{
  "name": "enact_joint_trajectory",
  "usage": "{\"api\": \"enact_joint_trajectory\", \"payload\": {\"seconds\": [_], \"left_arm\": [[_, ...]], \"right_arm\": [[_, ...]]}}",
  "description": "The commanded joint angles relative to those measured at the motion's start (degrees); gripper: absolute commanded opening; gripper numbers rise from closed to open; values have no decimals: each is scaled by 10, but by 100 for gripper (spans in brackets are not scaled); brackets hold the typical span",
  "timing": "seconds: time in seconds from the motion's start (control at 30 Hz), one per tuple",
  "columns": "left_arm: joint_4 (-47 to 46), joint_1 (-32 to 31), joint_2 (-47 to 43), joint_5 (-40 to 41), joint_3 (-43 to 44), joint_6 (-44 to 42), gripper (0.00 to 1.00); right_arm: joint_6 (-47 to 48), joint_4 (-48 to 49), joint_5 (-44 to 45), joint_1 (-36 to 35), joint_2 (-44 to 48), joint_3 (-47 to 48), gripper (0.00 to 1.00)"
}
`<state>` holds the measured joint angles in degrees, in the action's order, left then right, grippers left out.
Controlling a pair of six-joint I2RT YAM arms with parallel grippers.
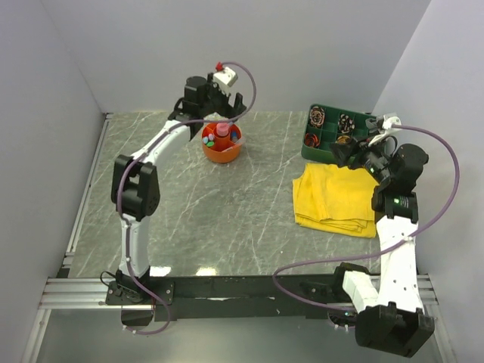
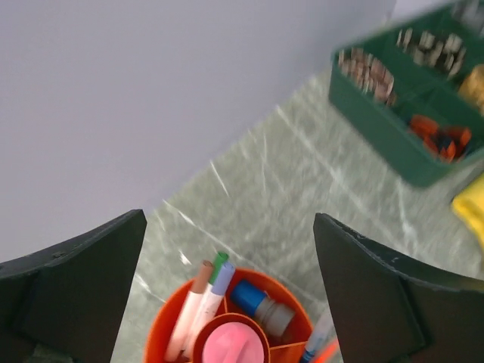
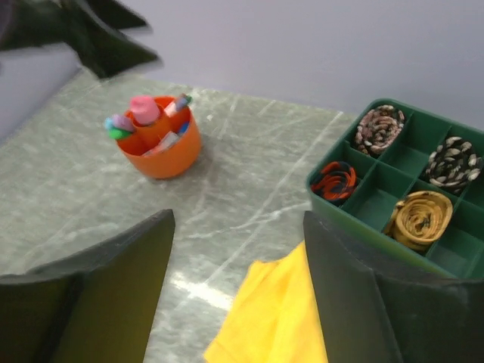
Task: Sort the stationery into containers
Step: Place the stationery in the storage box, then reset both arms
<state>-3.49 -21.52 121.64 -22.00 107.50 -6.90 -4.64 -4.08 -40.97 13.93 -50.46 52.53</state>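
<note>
Currently: left gripper [image 1: 227, 107] above orange desk organiser [image 1: 221, 153] at far side of marble table [image 1: 227, 219], jaws spread wide, nothing between. In organiser: pink tube [image 2: 231, 344] upright in centre cup; pens [image 2: 203, 299] and blue-capped item [image 2: 248, 293] in ring compartments. Right gripper [image 3: 238, 291] over edge of yellow cloth [image 3: 272, 318], jaws likewise apart, empty. Just beside cloth, green divided tray [image 3: 336, 204] with coiled bands [image 3: 420, 217] in separate cells

Grey marble table [image 1: 189, 204], orange organiser [image 1: 221, 150], green tray [image 1: 321, 144], yellow cloth [image 1: 333, 200]
</note>
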Motion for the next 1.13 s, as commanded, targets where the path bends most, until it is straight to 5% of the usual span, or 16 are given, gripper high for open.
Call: {"api": "enact_joint_trajectory", "payload": {"seconds": [0.0,0.1,0.37,0.63,0.77,1.1], "left_arm": [[0,9,-127,13,29,-2,99],[33,19,-185,43,-25,-3,100],[110,84,-322,292,-163,88,99],[161,166,-360,305,-235,103,99],[178,190,-356,298,-243,126,99],[172,200,-374,282,-264,129,99]], "right_arm": [[26,-24,20,-21,-51,62,100],[37,-47,71,-61,-90,104,100],[75,-70,243,-239,-177,160,100],[-33,-114,369,-315,-295,281,100],[-59,-101,450,-348,-287,283,100],[-34,-134,469,-423,-255,265,100]]}}
